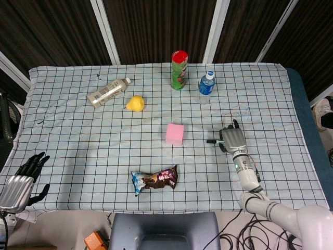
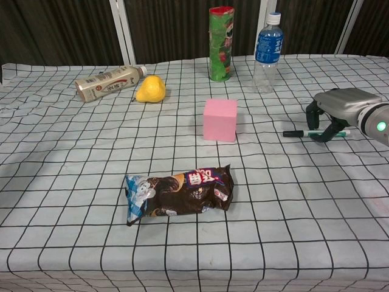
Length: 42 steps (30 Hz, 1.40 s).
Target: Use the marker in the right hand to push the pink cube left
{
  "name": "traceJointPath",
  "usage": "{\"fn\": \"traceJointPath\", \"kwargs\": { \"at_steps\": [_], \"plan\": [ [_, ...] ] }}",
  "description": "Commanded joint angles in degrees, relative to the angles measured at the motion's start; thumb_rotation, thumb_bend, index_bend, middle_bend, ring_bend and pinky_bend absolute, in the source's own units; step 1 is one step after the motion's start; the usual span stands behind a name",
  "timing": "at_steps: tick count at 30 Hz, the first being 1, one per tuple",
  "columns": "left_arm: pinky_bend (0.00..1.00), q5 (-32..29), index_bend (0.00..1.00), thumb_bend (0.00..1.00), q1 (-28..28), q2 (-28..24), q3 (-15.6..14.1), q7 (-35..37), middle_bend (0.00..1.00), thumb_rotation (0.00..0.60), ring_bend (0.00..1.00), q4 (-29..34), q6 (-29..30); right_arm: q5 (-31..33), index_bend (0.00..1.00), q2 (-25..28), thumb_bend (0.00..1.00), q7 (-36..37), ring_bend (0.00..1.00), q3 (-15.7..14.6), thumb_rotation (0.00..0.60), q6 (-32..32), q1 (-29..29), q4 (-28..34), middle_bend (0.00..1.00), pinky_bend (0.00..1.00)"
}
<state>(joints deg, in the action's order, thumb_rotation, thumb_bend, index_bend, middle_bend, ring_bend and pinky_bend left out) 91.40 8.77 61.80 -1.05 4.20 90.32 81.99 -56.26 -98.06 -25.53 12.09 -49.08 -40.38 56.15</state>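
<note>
i see a table under a checked cloth, dark slatted wall with white posts behind, cables on floor.

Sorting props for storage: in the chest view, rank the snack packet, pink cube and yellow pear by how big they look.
1. snack packet, though it lies nearest the camera, which inflates it.
2. pink cube.
3. yellow pear, which lies farthest back.

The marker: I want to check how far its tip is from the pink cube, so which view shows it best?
The chest view: the marker lies sideways in the right hand, tip well short of the pink cube. The head view shows only a small dark stub beside the hand.
</note>
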Motion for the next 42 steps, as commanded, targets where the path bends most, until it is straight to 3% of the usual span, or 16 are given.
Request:
{"fn": "traceJointPath", "kwargs": {
  "at_steps": [1, 12, 28, 42],
  "plan": [
    [0.20, 0.2, 0.00, 0.40, -0.1, -0.1, -0.1, 0.2, 0.00, 0.600, 0.00, 0.0, 0.2, -0.4, 0.83, -0.2, 0.48, 0.0, 0.34, -0.1, 0.600, -0.6, 0.2, -0.1, 0.58, 0.11],
    [0.20, 0.8, 0.00, 0.40, -0.3, -0.3, -0.3, 1.1, 0.00, 0.600, 0.00, -0.2, 1.0, -1.2, 0.92, -1.1, 0.48, -0.7, 0.39, -0.2, 0.600, -2.4, 0.5, -0.9, 0.64, 0.14],
    [0.20, 1.0, 0.00, 0.40, -0.6, -0.6, -0.2, 2.0, 0.00, 0.600, 0.00, -0.5, 1.7, -3.6, 0.96, -3.8, 0.49, 1.6, 0.44, -0.1, 0.600, -3.2, 0.5, -4.7, 0.69, 0.18],
    [0.20, 0.7, 0.00, 0.40, -0.4, -0.5, -0.1, 2.0, 0.00, 0.600, 0.00, -0.4, 1.2, -6.0, 0.97, -2.9, 0.50, 0.9, 0.45, 2.6, 0.600, -4.3, -2.9, 0.0, 0.70, 0.19]
  ]
}}
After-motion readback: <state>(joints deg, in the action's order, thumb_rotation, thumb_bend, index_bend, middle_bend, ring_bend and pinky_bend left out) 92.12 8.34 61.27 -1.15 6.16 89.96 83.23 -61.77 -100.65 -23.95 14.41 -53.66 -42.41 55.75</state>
